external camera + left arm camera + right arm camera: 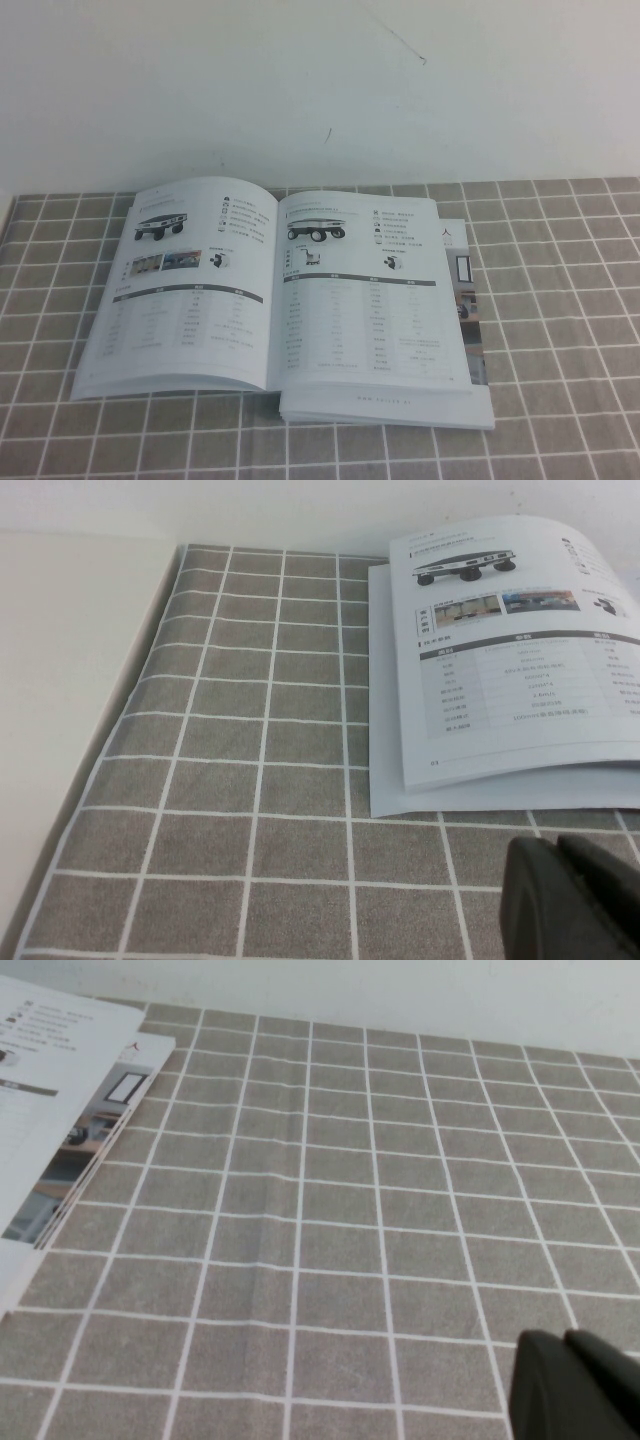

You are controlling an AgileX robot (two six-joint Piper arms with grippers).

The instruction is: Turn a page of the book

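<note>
Hovering low at the near edge of each wrist view, both hands show only as dark tips. Left hand hangs over the grey checked cloth just short of the book's near left corner, apart from it; its fingers are shut on nothing. Right hand hangs over bare cloth, well apart from the book's right edge; it too is shut on nothing. Neither hand appears in the high view.

Worktop covered by the cloth, white grid lines on grey. A pale strip of bare surface runs along the cloth's left edge.

Book lies open and flat, middle of the worktop, spine running away from the robot. Left leaf bows upward slightly; it carries a flat wheeled robot photo, two small pictures and a table. Right leaf shows another wheeled robot above a table, lying on a thicker stack of pages. A lower leaf with coloured photos sticks out past the stack's right edge. The page with red squares is not visible among the open leaves.

White wall rises behind the worktop.
</note>
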